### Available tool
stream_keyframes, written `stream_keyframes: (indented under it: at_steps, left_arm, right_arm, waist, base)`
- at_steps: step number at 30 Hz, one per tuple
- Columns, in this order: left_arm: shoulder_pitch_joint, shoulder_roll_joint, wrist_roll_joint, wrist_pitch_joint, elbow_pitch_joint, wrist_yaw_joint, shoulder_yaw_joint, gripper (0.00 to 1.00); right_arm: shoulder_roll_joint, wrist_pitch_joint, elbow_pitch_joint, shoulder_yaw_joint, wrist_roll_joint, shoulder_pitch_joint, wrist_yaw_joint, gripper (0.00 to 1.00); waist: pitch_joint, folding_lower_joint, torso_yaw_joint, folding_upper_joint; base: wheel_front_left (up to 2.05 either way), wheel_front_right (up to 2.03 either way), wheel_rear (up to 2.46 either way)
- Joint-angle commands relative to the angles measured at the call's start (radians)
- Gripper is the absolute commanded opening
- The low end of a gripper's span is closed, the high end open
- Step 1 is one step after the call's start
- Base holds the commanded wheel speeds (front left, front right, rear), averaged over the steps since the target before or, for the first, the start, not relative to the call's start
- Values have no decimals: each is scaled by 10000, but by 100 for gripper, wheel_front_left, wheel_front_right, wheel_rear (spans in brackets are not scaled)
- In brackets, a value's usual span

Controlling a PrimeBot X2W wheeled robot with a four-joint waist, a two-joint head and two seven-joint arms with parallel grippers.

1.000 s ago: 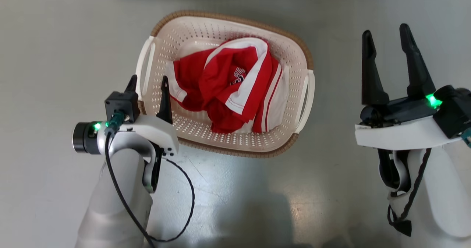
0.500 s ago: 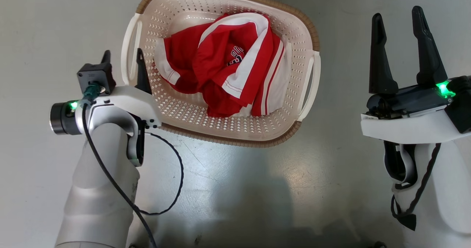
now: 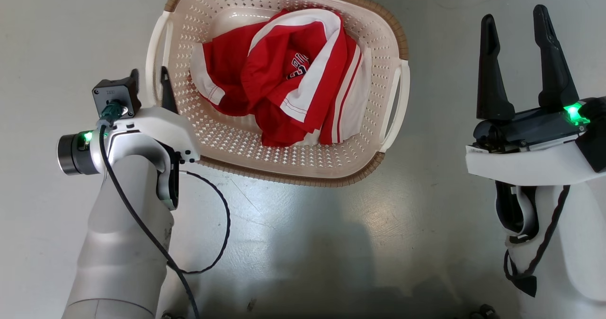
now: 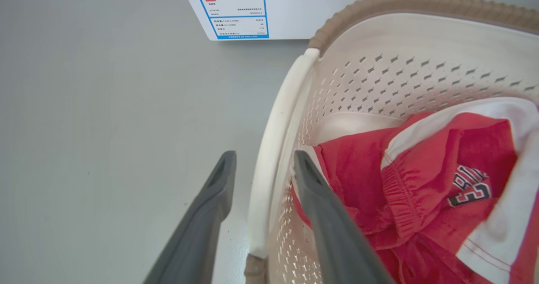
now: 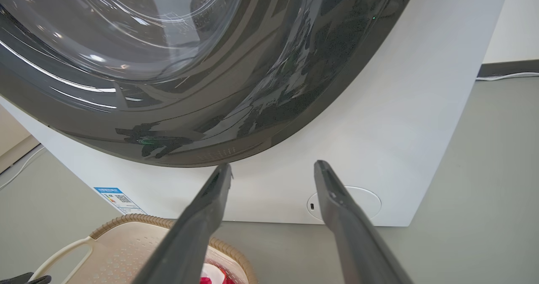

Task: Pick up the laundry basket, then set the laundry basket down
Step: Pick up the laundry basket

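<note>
Left wrist view: left tool (image 4: 265,155) straddles the basket's (image 4: 421,56) handle (image 4: 286,107), part-open, not gripping it; right tool (image 3: 514,15) stands wide open.

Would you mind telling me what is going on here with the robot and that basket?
The robot is about to pick up the laundry basket, which sits on the floor with a red and white garment inside. Its left pincer straddles the basket's left handle, one finger outside and one inside, not yet clamped. The right pincer hangs open, apart from the basket.
</note>
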Motion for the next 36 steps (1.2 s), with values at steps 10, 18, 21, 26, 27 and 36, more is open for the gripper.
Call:
stream_keyframes:
  at_steps: [10,18,21,26,27,36]
  left_arm:
    - [-73,296,60,-59,403,169,377,0]
    - [-8,196,8,-59,509,219,388,0]
    - [27,197,109,-59,457,215,314,0]
    - [84,236,273,-59,367,193,187,0]
    - [96,235,291,-59,355,187,168,0]
    - [309,182,406,-59,312,185,-62,0]
  right_arm:
    - [70,-92,-269,232,-91,330,69,100]
    - [70,-92,-169,273,-51,303,69,100]
    - [70,-92,-142,305,-20,275,69,100]
    - [70,-92,-112,289,-1,269,69,100]
    - [70,-92,-103,287,6,269,69,100]
    - [70,-92,-37,308,73,225,69,100]
  waist:
    - [-22,0,14,0]
    - [-166,0,86,0]
    - [-202,0,76,0]
    - [-216,0,87,0]
    - [-220,0,90,0]
    - [-294,0,120,0]
  base:
    - [0,0,0]
    - [0,0,0]
    - [0,0,0]
    - [0,0,0]
    - [0,0,0]
    - [0,0,0]
